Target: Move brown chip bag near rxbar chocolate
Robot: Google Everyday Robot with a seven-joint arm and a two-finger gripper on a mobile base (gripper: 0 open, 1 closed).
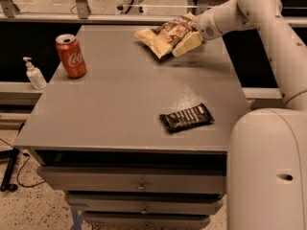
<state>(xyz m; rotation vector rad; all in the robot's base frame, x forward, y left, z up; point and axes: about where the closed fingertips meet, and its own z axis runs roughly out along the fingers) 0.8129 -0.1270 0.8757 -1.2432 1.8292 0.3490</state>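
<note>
Ledge (17, 87) at the far left is carrying a small white plastic pump bottle (33, 74), which is standing beside the flat grey tabletop (115, 99) and not on it. A red aluminium soda can (71, 55) is standing upright on the tabletop near its left edge, towards the far side. Further right, the crinkly brown chip bag (163, 36), dark with cream-yellow ends, is lying near the far edge of the tabletop, and one pale end is pointing to the left. The rxbar chocolate (186, 118), a small flat bar in a glossy black wrapper, is lying near the front right corner, a little tilted. It is resting well apart from the bag and also far from the can. The cream-coloured pincer (188, 43) is sitting at the right end of the bag and is meeting it there; the pincer is open, but I cannot tell whether it is gripping the bag. The white robot arm (249, 13) is reaching in from the right side, and the rounded white robot body (268, 171) is filling the lower right corner. Grey drawers (139, 183) are showing under the tabletop.
</note>
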